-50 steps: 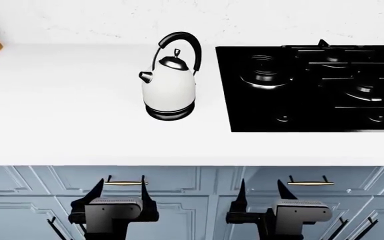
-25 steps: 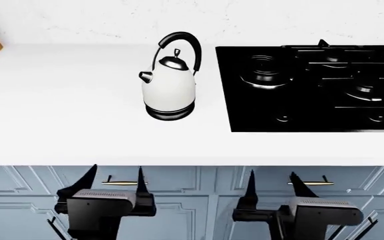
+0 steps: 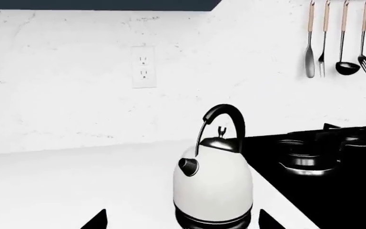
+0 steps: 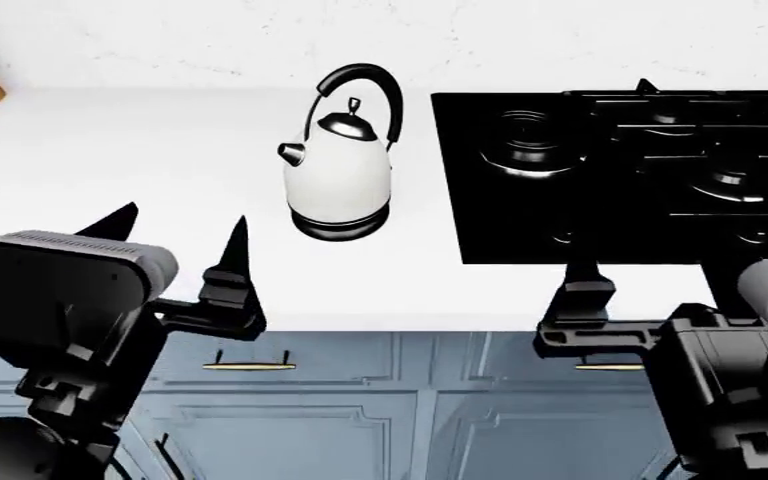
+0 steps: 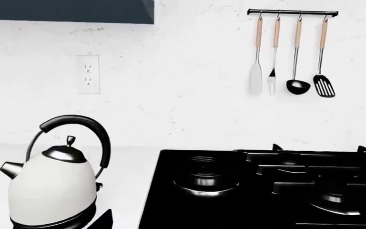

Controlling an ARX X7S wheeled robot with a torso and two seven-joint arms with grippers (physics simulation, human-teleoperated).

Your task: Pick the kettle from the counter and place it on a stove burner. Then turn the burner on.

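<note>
white kettle (image 4: 339, 180) sits upright on the counter (image 4: 117, 190), just left of the stove and near the ringed burner (image 4: 534, 140). left gripper (image 4: 177, 232) has its jaws apart and holds nothing; can't tell about the right gripper (image 4: 584, 275).

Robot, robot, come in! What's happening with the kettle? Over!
Left gripper open, empty, short of kettle. Right gripper low by stove; state unclear. Kettle upright on counter. Path to burner clear.
</note>
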